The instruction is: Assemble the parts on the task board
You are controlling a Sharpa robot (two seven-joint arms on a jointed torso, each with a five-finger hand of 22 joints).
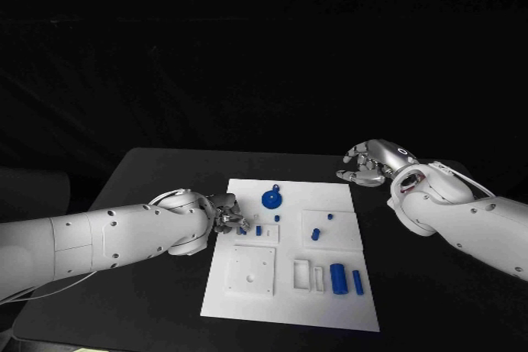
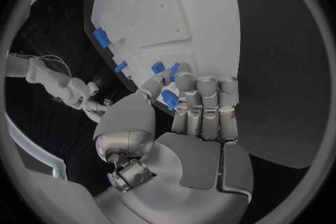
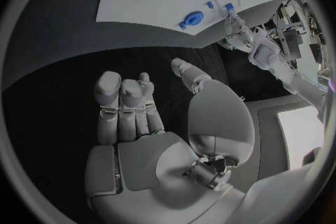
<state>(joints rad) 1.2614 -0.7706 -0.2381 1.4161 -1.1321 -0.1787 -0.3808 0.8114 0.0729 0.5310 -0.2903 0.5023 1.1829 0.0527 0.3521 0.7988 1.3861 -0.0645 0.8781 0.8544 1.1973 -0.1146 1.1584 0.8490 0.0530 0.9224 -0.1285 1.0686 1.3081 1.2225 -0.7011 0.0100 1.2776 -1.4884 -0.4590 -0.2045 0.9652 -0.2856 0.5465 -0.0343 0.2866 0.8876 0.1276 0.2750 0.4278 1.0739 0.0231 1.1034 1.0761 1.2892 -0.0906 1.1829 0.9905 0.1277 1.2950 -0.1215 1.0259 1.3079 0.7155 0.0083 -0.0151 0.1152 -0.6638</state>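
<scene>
Both hands flank the task board (image 1: 291,306): left hand (image 1: 226,214) at its edge, right hand (image 1: 368,165) beyond.

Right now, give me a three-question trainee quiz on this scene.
1. True or false: the right hand is over the task board.
2. Which hand is at a blue part? A) left B) right C) neither
3. Fill in: the gear-shaped part lies near the board's ___ edge, as the robot sees it.

Key: 1 false, it hangs over the black table beyond the board's far right corner; 2 A, the left hand fingers touch it; 3 far.
</scene>
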